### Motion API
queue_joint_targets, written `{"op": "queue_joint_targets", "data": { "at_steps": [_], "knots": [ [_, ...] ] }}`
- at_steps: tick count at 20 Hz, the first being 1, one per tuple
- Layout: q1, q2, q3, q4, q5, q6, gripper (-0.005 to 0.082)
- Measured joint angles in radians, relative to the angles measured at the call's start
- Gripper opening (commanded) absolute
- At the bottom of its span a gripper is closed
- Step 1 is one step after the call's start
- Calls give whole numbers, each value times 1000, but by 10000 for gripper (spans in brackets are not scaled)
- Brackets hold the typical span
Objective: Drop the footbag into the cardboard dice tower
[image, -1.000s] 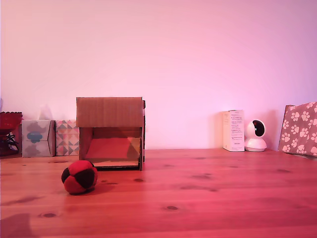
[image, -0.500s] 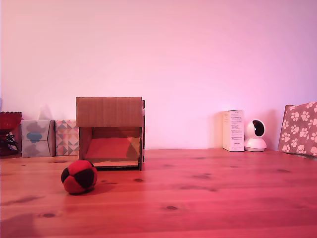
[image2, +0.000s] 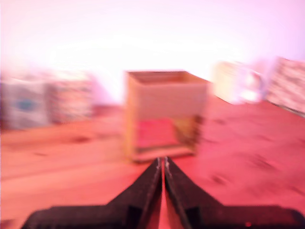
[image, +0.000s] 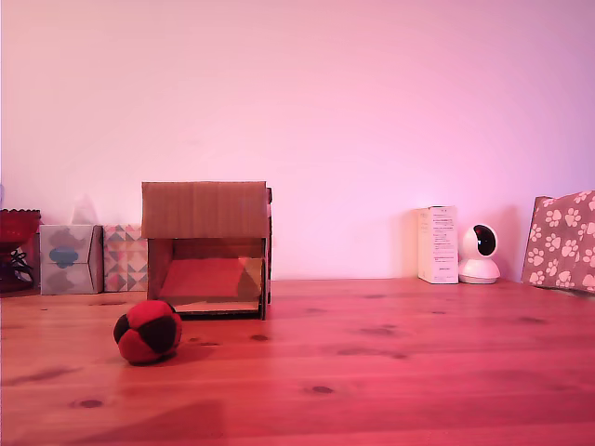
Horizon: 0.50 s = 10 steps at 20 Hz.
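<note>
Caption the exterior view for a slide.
Footbag rests on the table before the cardboard tower.

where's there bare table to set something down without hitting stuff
The widest bare patch is the table between the cardboard dice tower and the white upright box. It is crowded at the exterior view's left: footbag, tissue boxes.

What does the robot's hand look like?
Only the wrist view shows it, and blurrily. The gripper has two black fingers, broad at the base and tapering to thin tips, like a narrow beak. They seem matte and plain. No cables or markings can be made out, apart from a tiny red dot near one base. The arm itself isn't in view.
</note>
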Motion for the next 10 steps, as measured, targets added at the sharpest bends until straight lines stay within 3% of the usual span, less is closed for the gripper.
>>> {"op": "queue_joint_targets", "data": {
  "at_steps": [10],
  "knots": [
    [-221,406,0,100,14,43,-22]
  ]
}}
